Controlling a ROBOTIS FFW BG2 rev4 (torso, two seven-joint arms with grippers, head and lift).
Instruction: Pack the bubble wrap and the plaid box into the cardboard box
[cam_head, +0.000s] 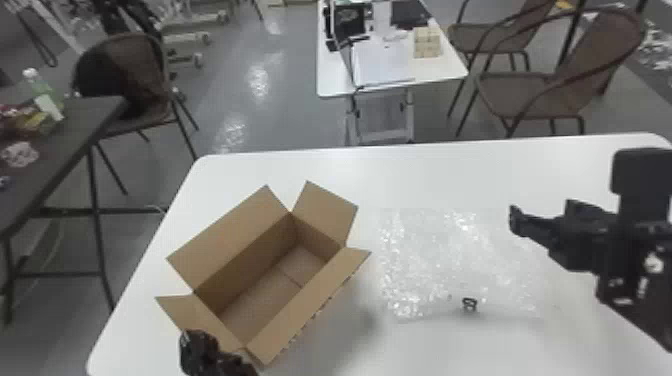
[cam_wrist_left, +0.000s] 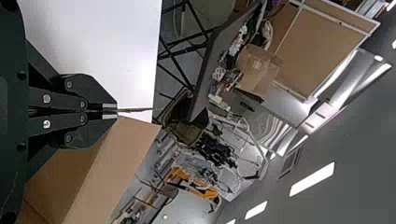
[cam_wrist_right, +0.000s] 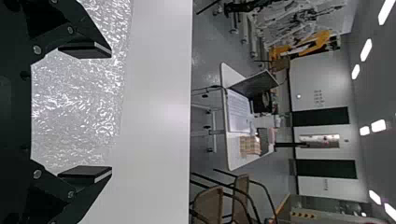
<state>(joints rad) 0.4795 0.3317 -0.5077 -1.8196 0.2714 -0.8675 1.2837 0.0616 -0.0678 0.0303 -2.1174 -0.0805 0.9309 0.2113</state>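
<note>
Pinching the short flap at the 8 o'clock side of the cardboard box with the left gripper, jaws clenched on the thin card. Probably done for steadying the box during loading, and for holding this flap away from the mouth. Set at 11 o'clock on the bench, mouth upward, flaps spread outward.

Hovering with the right gripper above the bubble wrap, jaws released and wide apart, likely prepared to take the sheet first. Lying spread at about 1 o'clock, beside the carton. Would need lifting above the long flap at 4 o'clock of the opening; could catch there, being wide and light.

Noticing also a small dark loop near the 6 o'clock edge of the wrap; cannot tell if fastened to it.

Finding a checked box, probably not the plaid box of the task, on a small white table between 12 and 1 o'clock, beside papers. Looks out of reach, with floor lying between. Past the bench edge, seeing a dark table at 10 o'clock and brown chairs at 1 o'clock, apparently not disturbing the work.
</note>
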